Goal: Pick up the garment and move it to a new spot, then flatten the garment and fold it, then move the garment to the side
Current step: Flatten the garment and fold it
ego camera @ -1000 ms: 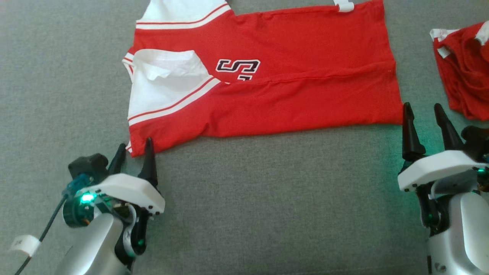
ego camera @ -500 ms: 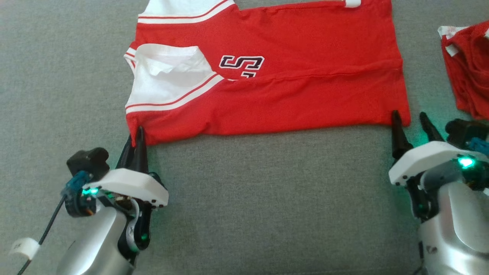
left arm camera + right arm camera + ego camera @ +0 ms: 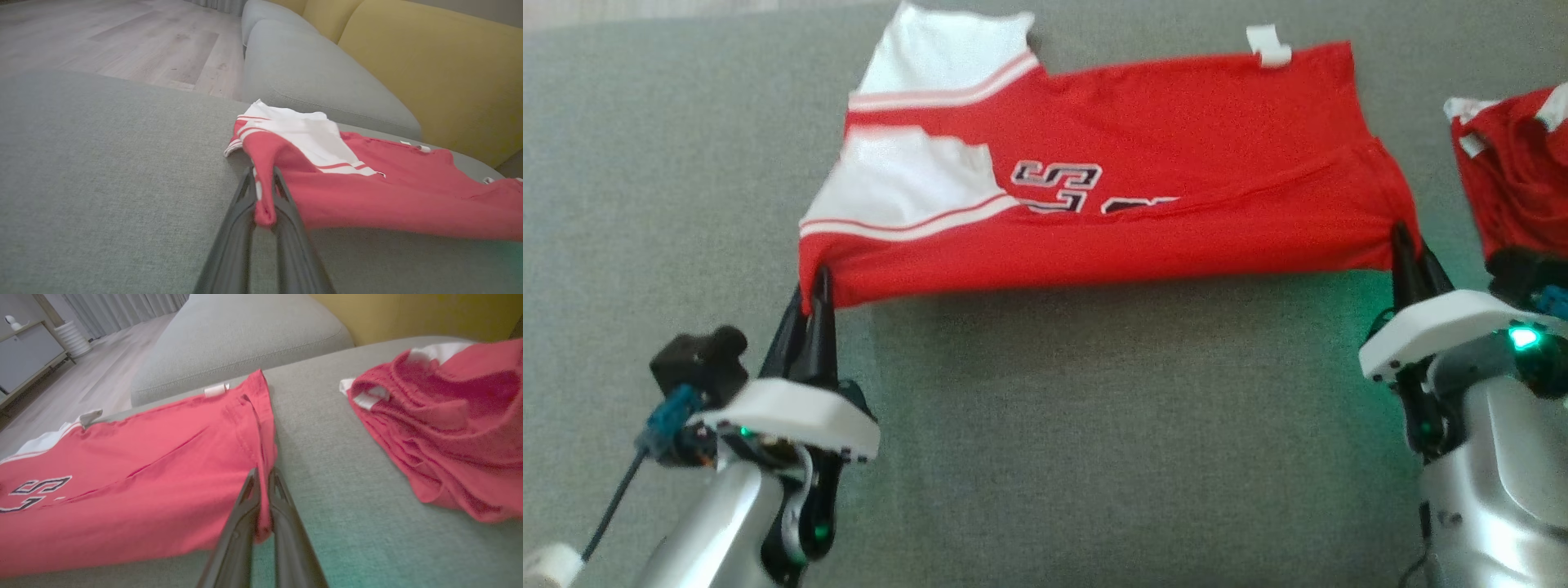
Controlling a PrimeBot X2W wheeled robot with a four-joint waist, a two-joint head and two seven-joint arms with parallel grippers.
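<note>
The garment (image 3: 1143, 163) is a red jersey with white sleeves and dark lettering, spread across a grey sofa cushion (image 3: 1054, 425). My left gripper (image 3: 814, 287) is shut on its near left corner, and the left wrist view shows red cloth (image 3: 265, 196) pinched between the fingers (image 3: 237, 228). My right gripper (image 3: 1409, 249) is shut on the near right corner, where the hem (image 3: 261, 457) runs down between the closed fingers (image 3: 286, 522). The near edge of the garment is lifted off the cushion and stretched between the two grippers.
A second red and white garment (image 3: 1515, 175) lies crumpled at the right, close to my right arm; it also appears in the right wrist view (image 3: 441, 428). Yellow backrest cushions (image 3: 429, 69) rise behind the seat. Wooden floor (image 3: 122, 41) lies beyond the sofa's left end.
Both grippers went from open to shut on the near corners, the left first, then the right. The near edge has since risen off the cushion.
</note>
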